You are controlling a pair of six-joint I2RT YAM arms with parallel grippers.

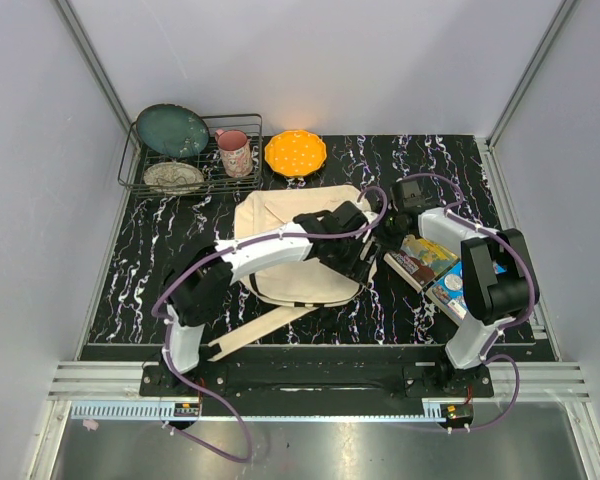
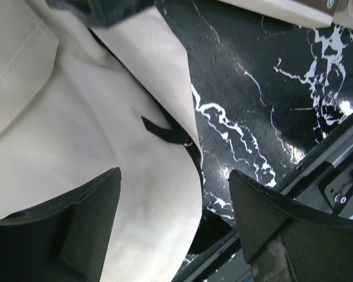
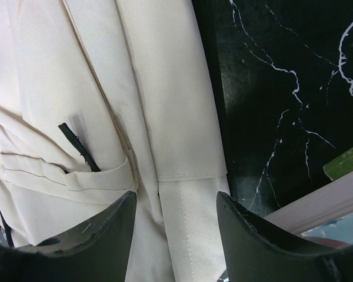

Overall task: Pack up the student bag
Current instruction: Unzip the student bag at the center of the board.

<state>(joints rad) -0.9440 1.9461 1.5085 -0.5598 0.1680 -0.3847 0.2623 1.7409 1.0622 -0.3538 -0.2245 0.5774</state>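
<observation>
The student bag, cream canvas, lies flat in the middle of the black marble table. My left gripper reaches across it to its right edge. In the left wrist view the left gripper is open and empty, one finger over the bag and one over the table, near a black zipper pull. My right gripper is at the middle of the bag's right edge. In the right wrist view the right gripper is open, its fingers either side of a cream webbing strap on the bag.
Books and a blue packet lie right of the bag. A wire rack at the back left holds a teal plate, with a pink mug and orange dish beside it. A long strap trails to the front edge.
</observation>
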